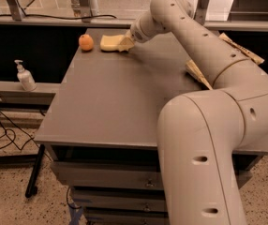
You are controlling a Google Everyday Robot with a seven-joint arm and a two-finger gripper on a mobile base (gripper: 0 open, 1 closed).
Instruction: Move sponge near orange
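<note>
Pale-yellow sponge (110, 43) just beside orange (85, 42); gripper (126, 43) touching its end opposite orange.

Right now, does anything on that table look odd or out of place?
Nothing looks spilled or damaged. The sponge lies at the table's far edge beside the orange, with the gripper at its other end. A snack bag lies partly hidden behind the arm.

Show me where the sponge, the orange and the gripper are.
sponge (109, 43): camera view, middle of its pale-yellow top face.
orange (85, 42): camera view, centre of the fruit.
gripper (126, 43): camera view, its tip, at the sponge's end away from the orange.
</note>
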